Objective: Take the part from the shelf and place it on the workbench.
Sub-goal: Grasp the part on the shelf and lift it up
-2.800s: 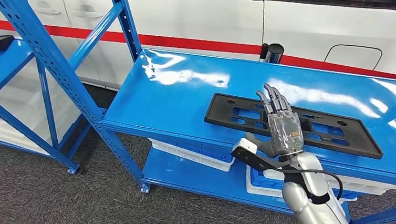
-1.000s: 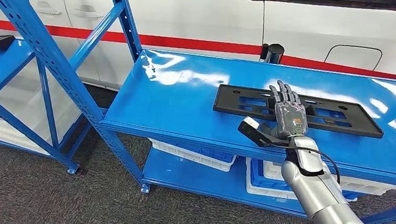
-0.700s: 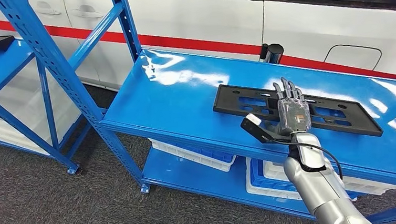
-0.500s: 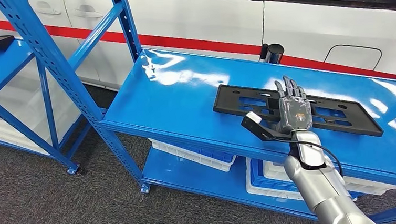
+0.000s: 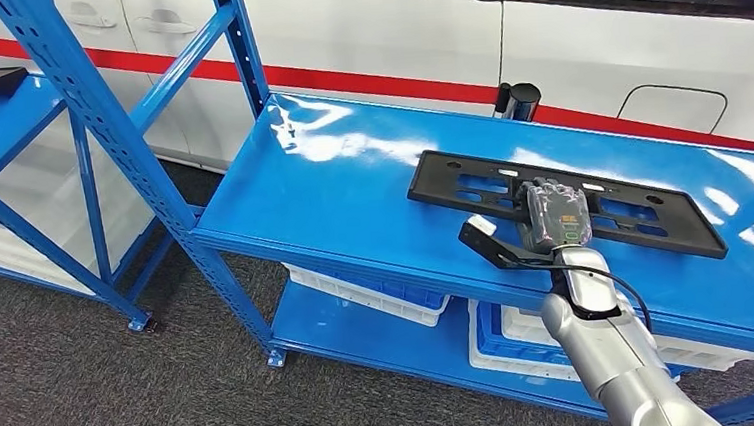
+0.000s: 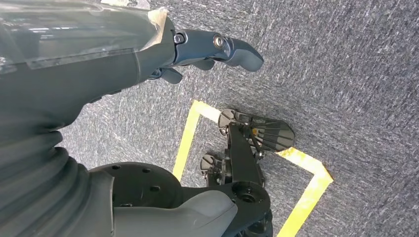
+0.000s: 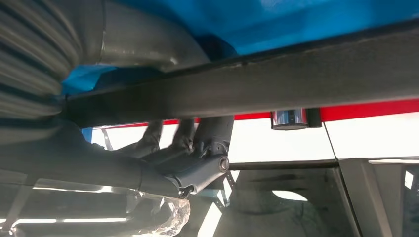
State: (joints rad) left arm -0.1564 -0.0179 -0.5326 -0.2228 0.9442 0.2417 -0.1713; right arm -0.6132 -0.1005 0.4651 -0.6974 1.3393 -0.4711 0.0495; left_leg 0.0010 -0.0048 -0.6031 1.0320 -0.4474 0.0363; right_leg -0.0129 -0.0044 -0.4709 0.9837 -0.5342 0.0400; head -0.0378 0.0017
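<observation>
part [image 5: 563, 203]: long black slotted plate, lies flat on the blue workbench [image 5: 351, 190], toward its far side, lengthwise along it. Vs 2.8 s ago it sits farther from the near edge of the workbench; since 1.0 s ago barely shifted.
right hand [image 5: 554, 216]: on the middle of the part, near its front edge. Fingers curled down over the part now; 0.5 s ago they were stretched out flat, pointing away. Right wrist view shows the fingers [image 7: 207, 133] bent by the dark edge of the part [image 7: 276, 79]. Real grasp, not just pressing.
right arm: silver forearm comes up from the near edge of the workbench, about where it was 0.5 s ago.
left hand [image 6: 207, 49]: hangs over grey carpet with yellow tape lines [image 6: 188, 138], fingers loose and apart, holds nothing.
behind workbench: white vehicle [image 5: 591, 28] with red stripe, dark cylinder [image 5: 517, 100] at the far edge.
under workbench: white crates [image 5: 368, 289] on the lower shelf.
</observation>
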